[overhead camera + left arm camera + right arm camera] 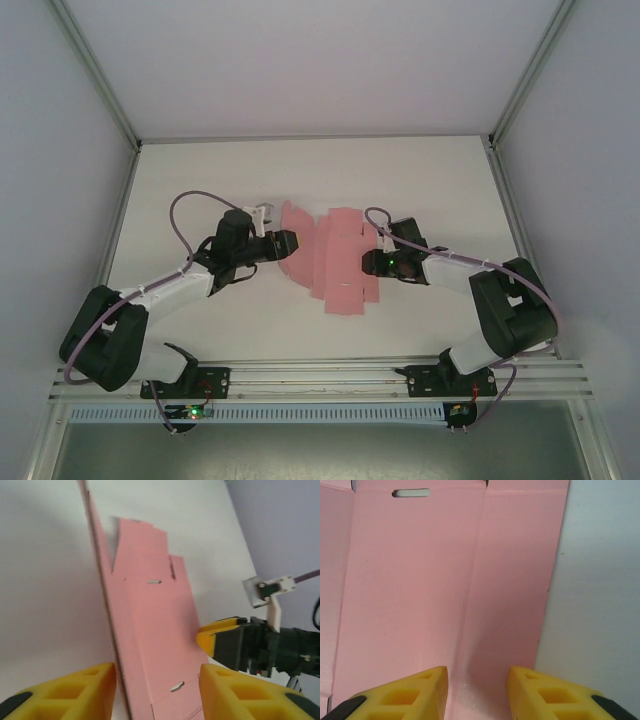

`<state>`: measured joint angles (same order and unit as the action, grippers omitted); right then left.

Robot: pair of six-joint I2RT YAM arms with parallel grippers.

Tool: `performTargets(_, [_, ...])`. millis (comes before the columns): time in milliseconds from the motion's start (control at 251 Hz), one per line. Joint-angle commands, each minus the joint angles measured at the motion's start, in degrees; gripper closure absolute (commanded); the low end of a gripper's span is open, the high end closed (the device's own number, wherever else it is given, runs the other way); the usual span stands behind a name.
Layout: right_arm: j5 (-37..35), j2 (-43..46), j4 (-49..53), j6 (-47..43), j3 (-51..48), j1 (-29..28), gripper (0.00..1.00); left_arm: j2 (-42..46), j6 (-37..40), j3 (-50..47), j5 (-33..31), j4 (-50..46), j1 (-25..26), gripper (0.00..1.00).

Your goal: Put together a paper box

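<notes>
At the bottom of the top view, both arms are bolted to a metal rail (320, 380) and reach up-frame toward the middle of the white table (300, 170). The paper box (340, 270) lies there as a flat pink die-cut sheet with flaps, not folded up. The left gripper (285, 243) sits at its left edge and the right gripper (372, 262) at its right side.

In the left wrist view, the left gripper (157, 680) has its yellow fingers (65, 692) spread at the bottom of the frame. The paper box (150, 630) runs up between them, and its left edge appears turned up. At centre right, one yellow finger (215, 639) of the other arm meets the sheet's right edge.

In the right wrist view, the right gripper (477, 680) is spread apart at the bottom of the frame and pinches nothing. Beyond it the paper box (420, 580) fills the left and centre, with a cut slot (411, 492) at upper left. Bare table (600, 580) shows on the right.
</notes>
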<state>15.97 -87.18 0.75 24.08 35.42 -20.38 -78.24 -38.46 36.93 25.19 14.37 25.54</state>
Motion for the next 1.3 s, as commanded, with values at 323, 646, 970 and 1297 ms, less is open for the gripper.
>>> performTargets(323, [-2.5, 14.8, 11.7, -3.5, -0.4, 2.4, 0.44, 7.6, 11.3, 1.6, -1.1, -3.4, 0.9, 1.0])
performTargets(646, [15.2, 39.2, 2.8, -4.1, -3.1, 13.4, 0.11, 26.9, 14.1, -2.8, 10.9, 5.3, 0.8, 1.0])
performTargets(970, [30.4, 40.0, -16.4, 1.6, -3.9, 13.9, 0.05, 34.5, 11.8, -0.1, 11.7, 12.3, 0.9, 1.0])
performTargets(1297, [36.1, 37.3, -30.2, 6.7, -3.3, 14.1, 0.28, 33.3, 11.4, 2.7, 9.4, 13.0, 0.9, 1.0])
